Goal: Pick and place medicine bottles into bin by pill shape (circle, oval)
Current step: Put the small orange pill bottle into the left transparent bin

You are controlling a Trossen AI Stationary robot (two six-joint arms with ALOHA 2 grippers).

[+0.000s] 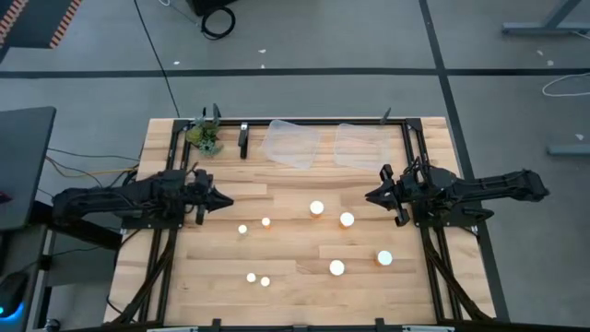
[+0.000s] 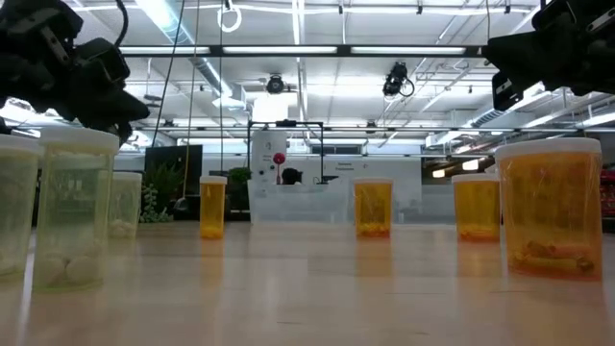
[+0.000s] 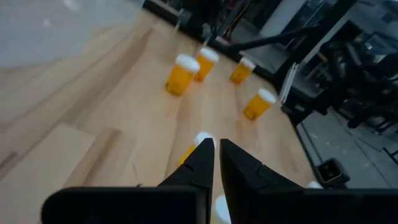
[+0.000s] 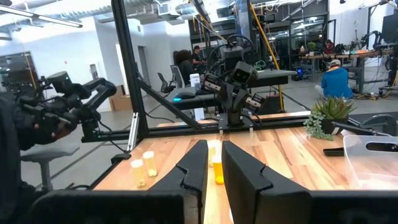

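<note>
Several amber medicine bottles with white caps stand upright on the wooden table (image 1: 295, 295): wider ones (image 1: 316, 207) (image 1: 347, 219) (image 1: 384, 259) (image 1: 336, 268) right of centre, tiny ones (image 1: 242, 230) (image 1: 265, 222) (image 1: 251, 277) left of centre. My left gripper (image 1: 228, 199) is shut and empty above the table's left side, pointing toward the middle; in its wrist view the shut fingers (image 3: 216, 154) point past a tiny bottle (image 3: 198, 142). My right gripper (image 1: 369, 195) is slightly open and empty above the right side, facing the left one. Its wrist view shows the fingers slightly apart.
Two clear plastic bins (image 1: 293, 144) (image 1: 364, 146) lie side by side at the table's far edge. A small green plant (image 1: 205, 137) and a dark upright piece (image 1: 244, 138) stand at the far left. Black frame rails (image 1: 415, 148) border the table. People work in the room beyond (image 4: 336, 79).
</note>
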